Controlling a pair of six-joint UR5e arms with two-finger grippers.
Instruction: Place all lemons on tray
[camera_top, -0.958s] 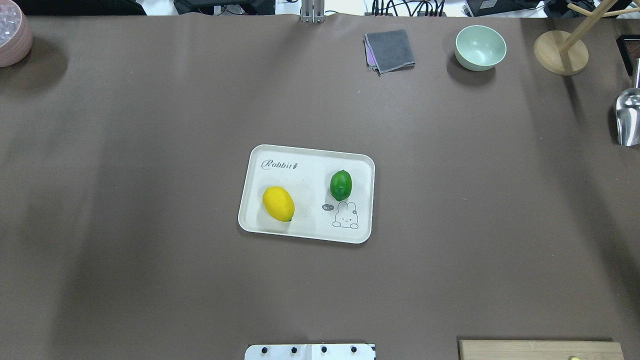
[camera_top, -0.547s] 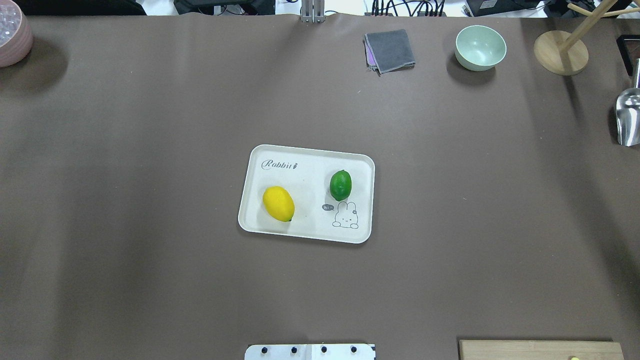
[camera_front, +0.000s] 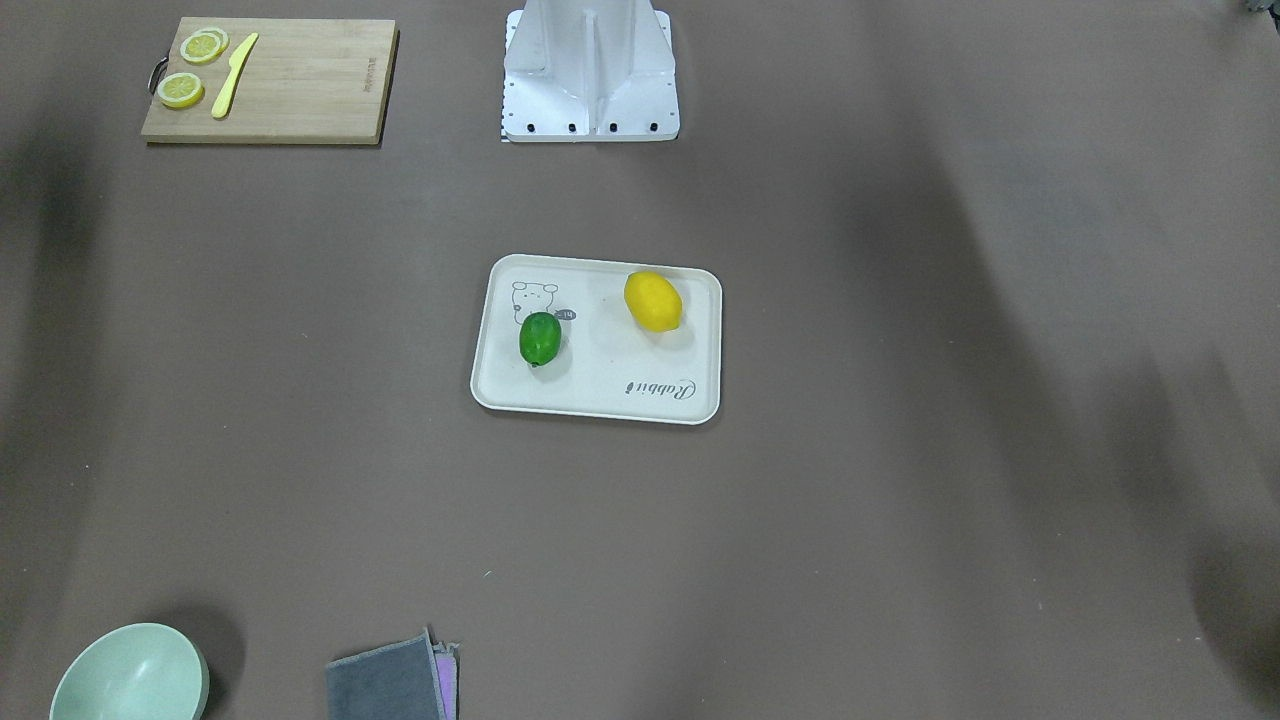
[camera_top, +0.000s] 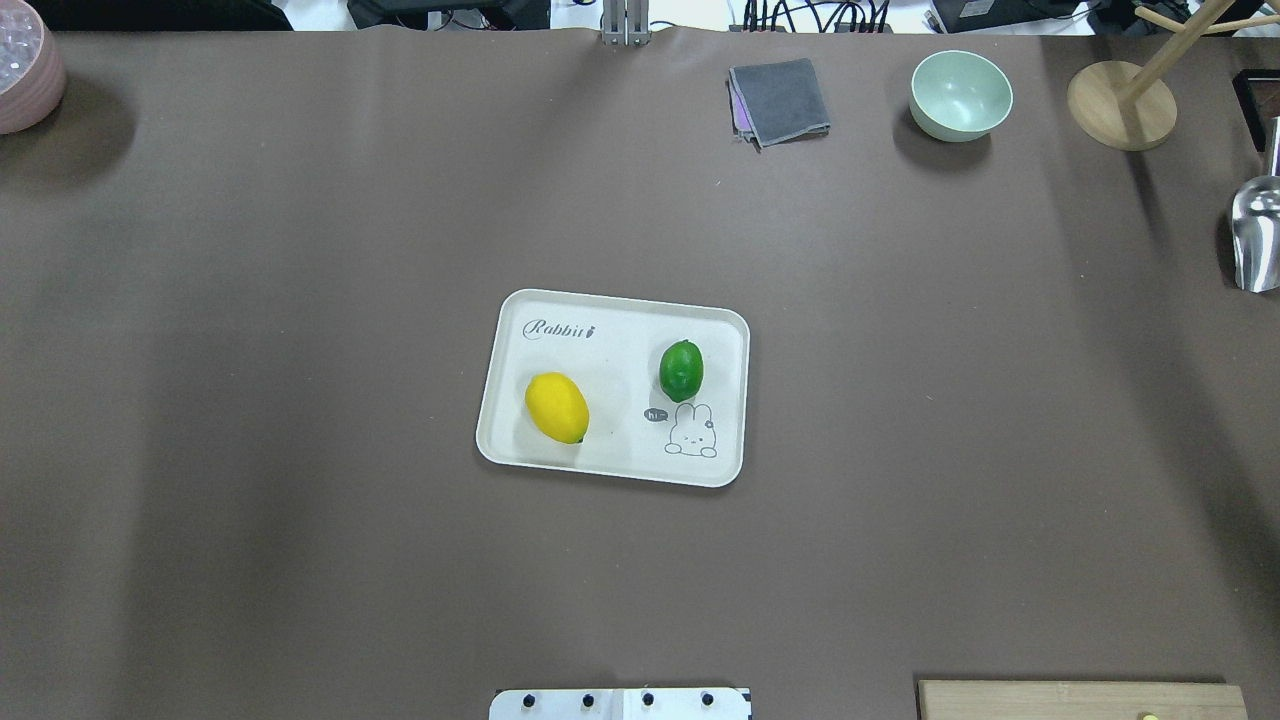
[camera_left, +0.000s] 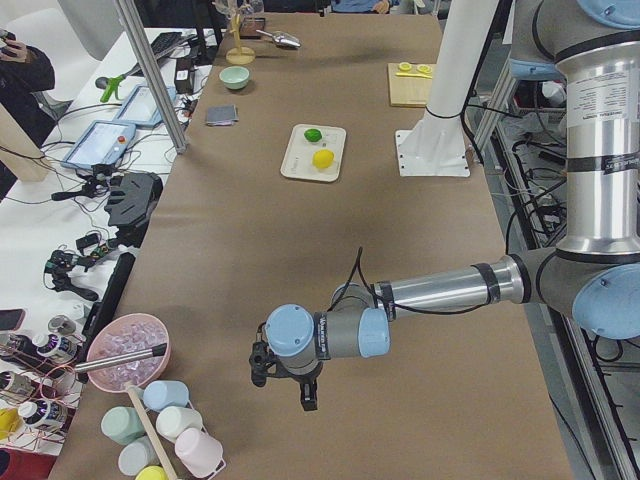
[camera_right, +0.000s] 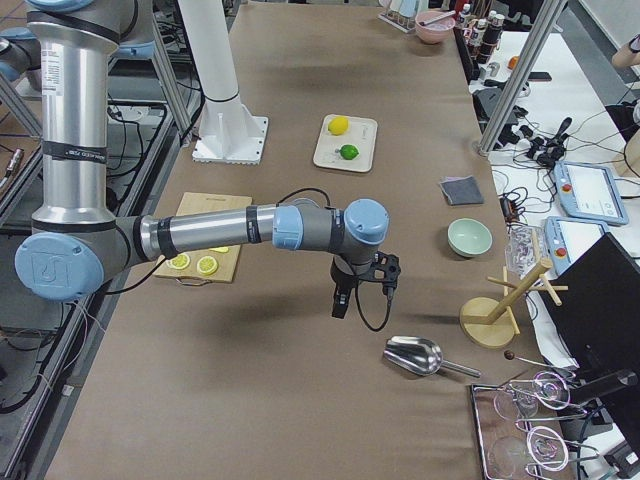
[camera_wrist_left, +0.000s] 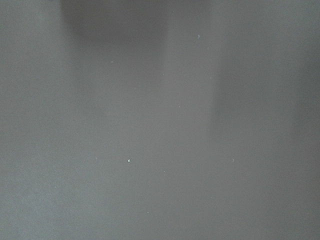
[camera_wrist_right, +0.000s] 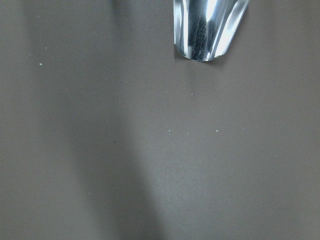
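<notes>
The cream-white tray (camera_top: 610, 330) lies at the table's middle. The yellow lemon (camera_top: 557, 407) lies on its near left part and the green lemon (camera_top: 681, 370) on its right part, above the rabbit drawing. Both also show in the front-facing view, yellow (camera_front: 653, 301) and green (camera_front: 540, 338). Neither gripper shows in the overhead or front view. My left gripper (camera_left: 300, 385) hangs over bare table far out at the left end; my right gripper (camera_right: 345, 300) hangs far out at the right end, near a metal scoop (camera_right: 412, 354). Both are open.
A bamboo cutting board (camera_front: 300, 80) with lemon slices and a yellow knife lies by the robot base (camera_front: 590, 70). A pale green bowl (camera_top: 960, 95), a grey cloth (camera_top: 780, 100), a wooden stand (camera_top: 1120, 105) and the scoop (camera_top: 1255, 235) are at the far right. A pink bowl (camera_top: 25, 70) is far left.
</notes>
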